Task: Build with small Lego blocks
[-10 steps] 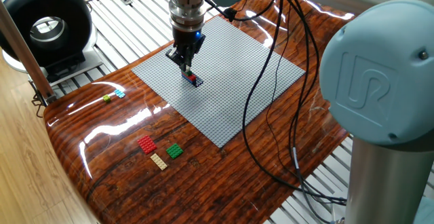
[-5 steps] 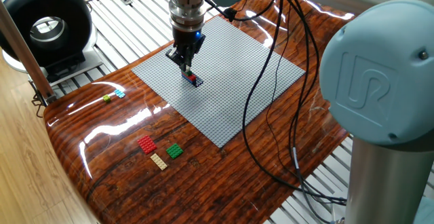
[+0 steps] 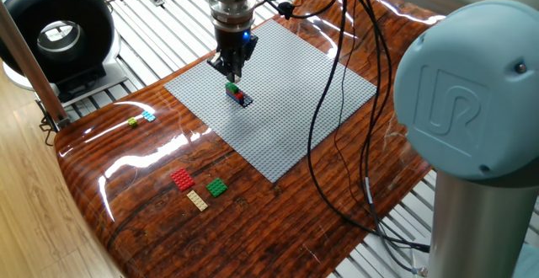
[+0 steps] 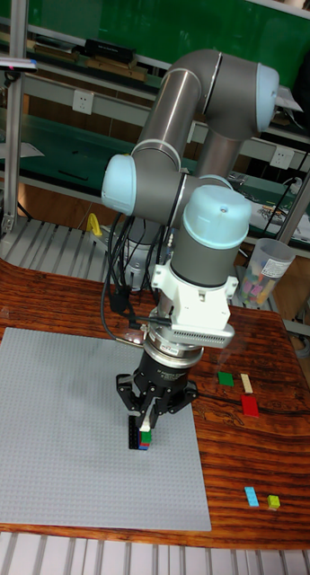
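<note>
Embossed logo on the robot arm

The fixed view shows raised "UR" letters on the round cap of the big arm joint (image 3: 461, 101); nothing else reads clearly in either view.

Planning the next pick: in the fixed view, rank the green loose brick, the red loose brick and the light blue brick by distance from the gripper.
From the gripper:
1. light blue brick, at the table's left edge.
2. green loose brick, front.
3. red loose brick, front-left; close to the green's distance.

The table (image 3: 278, 219) is dark wood, varnished to a glossy, mirror-like sheen. The baseplate (image 3: 295, 109) is matt grey studded plastic. Loose bricks (image 3: 199, 188) at its 7 o'clock look like studded plastic. The arm (image 4: 208, 90) has satin-smooth grey and pale-blue shells.
</note>
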Action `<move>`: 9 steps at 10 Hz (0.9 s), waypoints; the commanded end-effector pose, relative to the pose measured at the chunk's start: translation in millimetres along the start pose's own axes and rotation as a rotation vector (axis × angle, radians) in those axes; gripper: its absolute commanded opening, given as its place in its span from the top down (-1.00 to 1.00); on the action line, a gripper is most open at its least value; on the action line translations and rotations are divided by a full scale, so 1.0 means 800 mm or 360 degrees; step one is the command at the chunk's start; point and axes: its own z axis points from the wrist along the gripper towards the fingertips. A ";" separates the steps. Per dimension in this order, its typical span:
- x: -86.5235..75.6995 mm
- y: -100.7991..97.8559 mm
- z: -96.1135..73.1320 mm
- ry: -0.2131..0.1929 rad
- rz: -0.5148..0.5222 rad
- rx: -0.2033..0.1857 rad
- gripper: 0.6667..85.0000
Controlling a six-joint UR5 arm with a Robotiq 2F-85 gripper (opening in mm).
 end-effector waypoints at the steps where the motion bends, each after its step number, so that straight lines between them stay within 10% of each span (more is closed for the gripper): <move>1: -0.003 0.004 -0.002 -0.0015 0.0058 -0.0031 0.98; 9: 0.002 0.005 0.014 0.0035 0.0078 -0.0009 0.98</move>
